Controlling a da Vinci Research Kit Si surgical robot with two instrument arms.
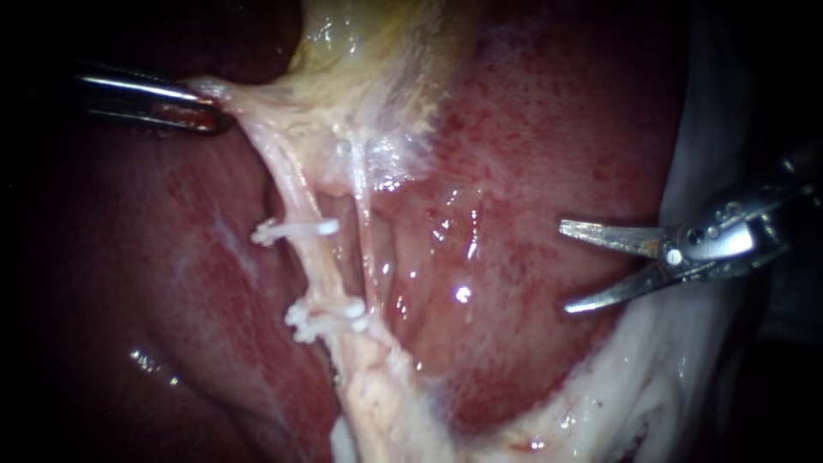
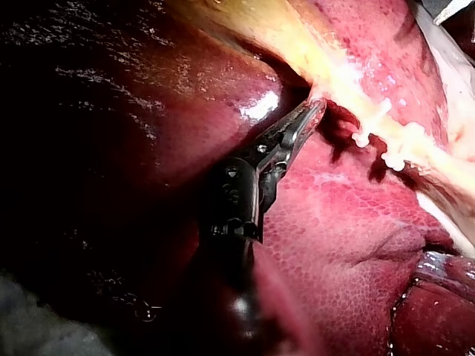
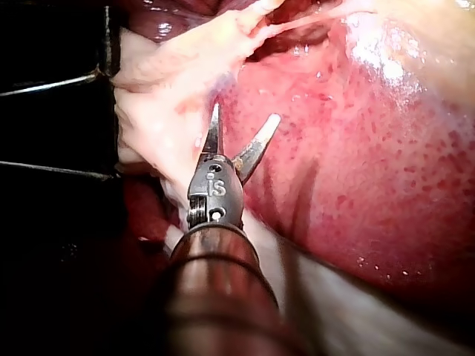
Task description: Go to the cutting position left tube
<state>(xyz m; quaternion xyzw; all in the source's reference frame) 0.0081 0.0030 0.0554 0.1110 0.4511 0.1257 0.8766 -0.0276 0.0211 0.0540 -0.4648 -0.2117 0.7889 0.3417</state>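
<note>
**Desk:** Where is the left tube?

**Bench:** The left tube (image 1: 310,267) runs down the centre of the endoscope view, from the yellowish gallbladder (image 1: 369,51) towards the pale tissue at the bottom edge. It carries white clips: one upper clip (image 1: 296,230) and a lower pair of clips (image 1: 326,315) set close together, with a bare stretch of tube between them. A thinner right tube (image 1: 362,214) runs just beside it.

**Desk:** And the instruments?

**Bench:** The left instrument (image 1: 206,116) comes in from the left, its jaws closed on a strand of pale tissue (image 1: 249,111) below the gallbladder, which is drawn out taut to a point at the tip. The right instrument (image 1: 564,267) ends in two blades that stand spread wide, with a clear gap between them and nothing held. It hovers over the glistening red liver (image 1: 549,154), blades pointing towards the tubes but well apart from the left tube and its clips.

**Desk:** Is anything touching the blades?

**Bench:** No; in the right wrist view they stand apart in a V above the liver surface.
</note>
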